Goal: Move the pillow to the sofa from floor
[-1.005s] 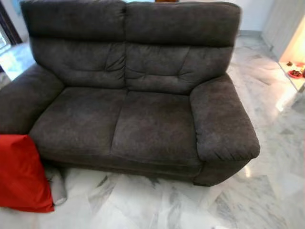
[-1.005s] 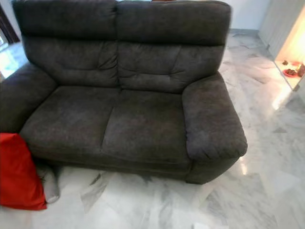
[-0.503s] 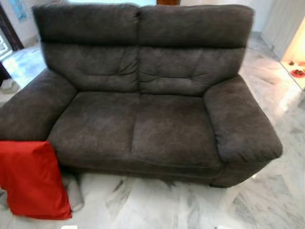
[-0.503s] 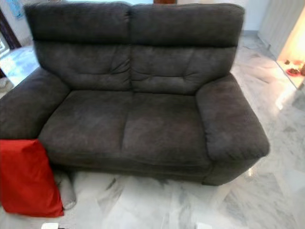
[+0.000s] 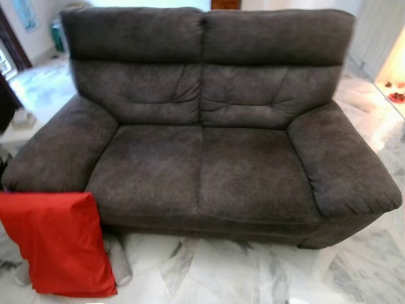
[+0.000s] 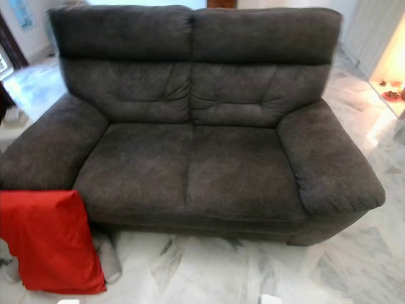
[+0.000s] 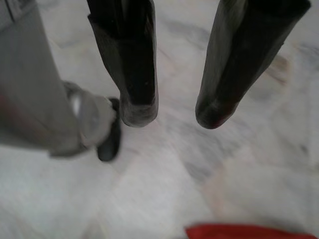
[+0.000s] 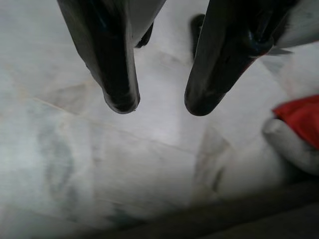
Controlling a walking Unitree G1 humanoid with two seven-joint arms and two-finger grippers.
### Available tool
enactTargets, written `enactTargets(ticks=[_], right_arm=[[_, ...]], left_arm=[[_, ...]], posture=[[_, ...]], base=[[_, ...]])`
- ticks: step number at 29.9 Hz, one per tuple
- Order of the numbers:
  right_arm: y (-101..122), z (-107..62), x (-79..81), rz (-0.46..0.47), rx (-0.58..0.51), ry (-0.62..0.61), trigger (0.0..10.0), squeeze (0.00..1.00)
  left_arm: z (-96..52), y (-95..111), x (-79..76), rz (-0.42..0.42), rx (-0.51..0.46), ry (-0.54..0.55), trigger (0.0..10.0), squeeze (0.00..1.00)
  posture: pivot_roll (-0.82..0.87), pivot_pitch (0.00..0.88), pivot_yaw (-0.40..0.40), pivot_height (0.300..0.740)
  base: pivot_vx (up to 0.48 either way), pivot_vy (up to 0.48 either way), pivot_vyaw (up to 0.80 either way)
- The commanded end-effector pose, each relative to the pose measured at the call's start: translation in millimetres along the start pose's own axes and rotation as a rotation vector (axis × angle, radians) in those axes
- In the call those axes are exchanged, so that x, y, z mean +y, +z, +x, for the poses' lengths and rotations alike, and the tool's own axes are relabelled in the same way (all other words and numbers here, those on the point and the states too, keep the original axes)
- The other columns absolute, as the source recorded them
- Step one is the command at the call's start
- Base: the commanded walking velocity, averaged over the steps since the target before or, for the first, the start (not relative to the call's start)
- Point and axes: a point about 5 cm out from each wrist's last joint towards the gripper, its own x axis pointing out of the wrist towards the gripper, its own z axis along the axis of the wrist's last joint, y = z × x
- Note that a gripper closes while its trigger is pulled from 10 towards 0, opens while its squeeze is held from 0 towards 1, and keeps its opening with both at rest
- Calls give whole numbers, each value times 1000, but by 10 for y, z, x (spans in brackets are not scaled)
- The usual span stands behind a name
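Observation:
A red pillow (image 5: 60,244) stands on the marble floor, leaning against the front of the left armrest of a dark grey two-seat sofa (image 5: 209,164). The sofa's seat is bare. My left gripper (image 7: 174,112) hangs open over the floor with nothing between its fingers; a red edge of the pillow (image 7: 249,231) lies beyond it. My right gripper (image 8: 159,104) is open too, above the floor by the sofa's base, with a corner of the pillow (image 8: 301,117) off to one side.
A grey roll-shaped thing (image 5: 117,263) lies on the floor between the pillow and the sofa front. White marble floor (image 5: 221,272) spreads before the sofa. A lit low shelf with small objects (image 5: 395,95) is at the far right.
The whole picture has slid to the right, so the camera has turned left. More of the pillow and the left armrest is in view. The pillow itself has not moved.

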Motion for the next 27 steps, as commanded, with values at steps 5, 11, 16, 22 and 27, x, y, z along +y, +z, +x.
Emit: enactTargets(ticks=[5, 11, 16, 22, 27], right_arm=[[-101, -31, -36, 1, 37, -21, 10000, 0], [-120, -31, -17, 2, 44, -22, 10000, 0], [-121, -28, -6, 0, 48, -22, 10000, 0], [-114, -24, 3, -1, 48, -24, 10000, 0], [-117, -29, -20, -1, 49, -25, 10000, 0]], left_arm=[[1, -42, -40, -1, 19, -6, 10000, 0], [-3, -64, -44, 2, 23, -7, 10000, 0], [-5, -81, -53, 3, 26, -8, 10000, 0], [-9, -109, -69, 3, 32, -11, 10000, 0], [-8, -143, -122, 5, 42, -12, 10000, 0]], posture=[[62, 106, 38, 740], [63, 108, 38, 740], [65, 110, 39, 740], [65, 113, 40, 740], [64, 116, 47, 740]], base=[[0, 419, 0], [0, 419, 0], [0, 416, 0], [0, 413, 0], [0, 410, 0]])
